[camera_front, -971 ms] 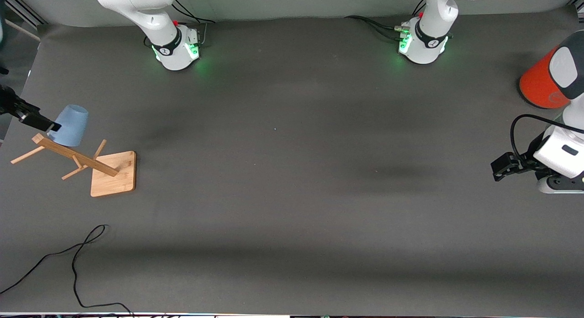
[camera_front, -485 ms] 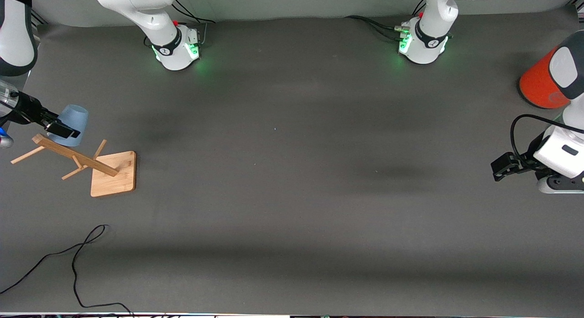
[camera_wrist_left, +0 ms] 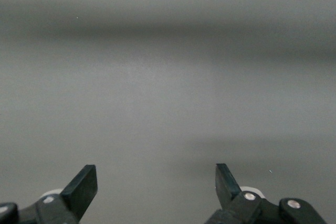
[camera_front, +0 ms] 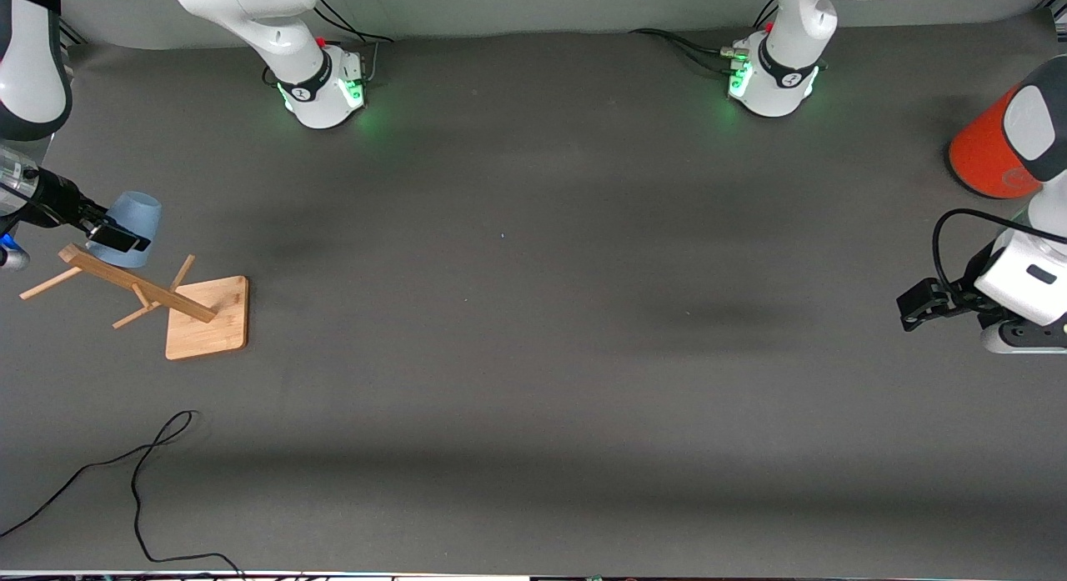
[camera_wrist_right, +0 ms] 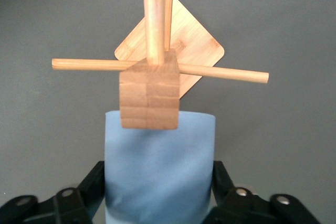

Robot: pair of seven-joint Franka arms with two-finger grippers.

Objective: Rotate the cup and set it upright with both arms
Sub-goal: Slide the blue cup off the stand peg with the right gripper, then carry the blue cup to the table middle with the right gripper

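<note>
Two arms on this rig, and only one is doing anything right now. The right end effector (camera_front: 117, 235) is out at the right arm's end of the desk (camera_front: 533, 356), with its fingers (camera_wrist_right: 92, 182) clamped on either side of the light-blue cup (camera_front: 129, 227). The cup hangs upside down on a peg of the wooden cup stand (camera_front: 167, 302), wide rim facing down and narrow base up, and in the front view the end effector grips it low, near the rim. From the right wrist view you look along the stand's square post (camera_wrist_right: 149, 95) with the cup (camera_wrist_right: 157, 171) right under it, the thin pegs sticking out sideways and the flat bamboo base plate (camera_wrist_right: 202, 51) showing past them. The stand's base sits on the desk closer to the front camera than the cup. The left arm is just waiting at its own end of the desk, its left end effector (camera_front: 917, 302) hanging high over bare desk with the fingers (camera_wrist_left: 84, 184) spread wide and nothing between them; the left wrist view shows only grey surface. A big orange cylinder stands near that arm, farther from the front camera than the end effector. A loose black cable (camera_front: 137, 481) snakes across the desk near the front edge, toward the right arm's end.
</note>
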